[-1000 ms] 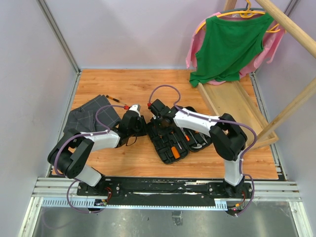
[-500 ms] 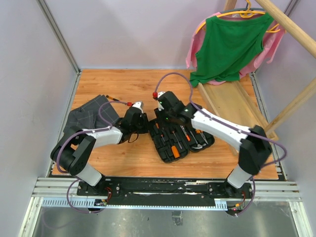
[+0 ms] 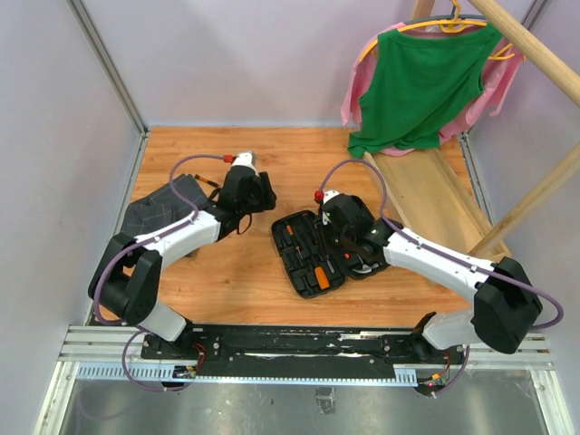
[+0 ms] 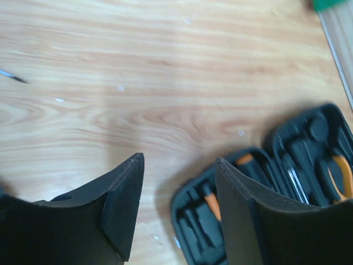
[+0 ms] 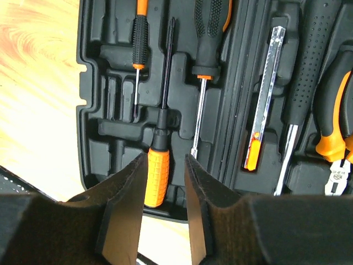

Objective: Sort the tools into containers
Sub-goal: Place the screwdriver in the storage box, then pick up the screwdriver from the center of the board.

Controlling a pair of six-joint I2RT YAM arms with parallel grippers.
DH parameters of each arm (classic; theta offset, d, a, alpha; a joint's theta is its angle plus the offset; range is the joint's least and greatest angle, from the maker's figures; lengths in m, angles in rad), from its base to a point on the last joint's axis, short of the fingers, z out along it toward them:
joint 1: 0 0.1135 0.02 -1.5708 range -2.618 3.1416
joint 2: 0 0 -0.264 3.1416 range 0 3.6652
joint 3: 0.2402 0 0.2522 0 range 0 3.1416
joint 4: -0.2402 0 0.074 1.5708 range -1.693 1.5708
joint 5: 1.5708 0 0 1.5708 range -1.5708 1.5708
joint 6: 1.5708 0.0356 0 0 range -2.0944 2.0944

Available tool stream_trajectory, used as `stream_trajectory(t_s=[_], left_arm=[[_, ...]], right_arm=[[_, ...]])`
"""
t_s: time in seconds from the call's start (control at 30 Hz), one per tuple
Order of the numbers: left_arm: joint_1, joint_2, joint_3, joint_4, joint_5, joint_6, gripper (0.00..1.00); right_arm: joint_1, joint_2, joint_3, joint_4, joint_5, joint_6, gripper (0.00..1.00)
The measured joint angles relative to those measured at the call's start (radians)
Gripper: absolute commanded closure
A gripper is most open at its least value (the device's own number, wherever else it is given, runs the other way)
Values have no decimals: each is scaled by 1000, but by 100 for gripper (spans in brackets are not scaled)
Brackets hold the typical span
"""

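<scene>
The black tool case [image 3: 292, 263] lies open on the wooden table. In the right wrist view its slots [image 5: 110, 88] hold an orange-handled screwdriver [image 5: 157, 176], two black-handled screwdrivers [image 5: 208, 33], a silver knife [image 5: 265, 99], the hammer [image 5: 306, 72] and the pliers [image 5: 335, 130]. My right gripper [image 5: 165, 160] is open high above the case, on the far side of the orange handle, which lies in its slot with a gap on each side; in the top view it [image 3: 333, 237] hovers over the case. My left gripper [image 4: 178, 160] is open and empty over bare table left of the case [image 4: 265, 204]; the top view shows it [image 3: 263, 199] too.
A dark grey folded cloth [image 3: 168, 213] lies left of my left arm. A thin dark tool tip [image 4: 11, 74] shows at the left edge of the left wrist view. A long wooden tray [image 3: 435, 195] leans at the right, under a hanging green shirt [image 3: 417, 82].
My right gripper swung from the case's far left corner to over its middle. My left gripper pulled back from the case's left edge toward the far side.
</scene>
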Motion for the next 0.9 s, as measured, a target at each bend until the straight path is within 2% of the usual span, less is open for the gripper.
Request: stream_trajectory(t_s=[0.17,0.37,0.57,0.9], left_arm=[[112,-4,36,-47,-94,-16,36],[197,16,96,-107,-242,-43,33],[279,132,190,-167,-304,-80,32],[387,387,418,-311,-334,-176,32]], right_arm=[[0,-60,-47,44,23,34,61],[0,-221,-183,150,59,79,46],[0,-342,-268,202,99,101,45],[0,-389,-314,205,115,120,45]])
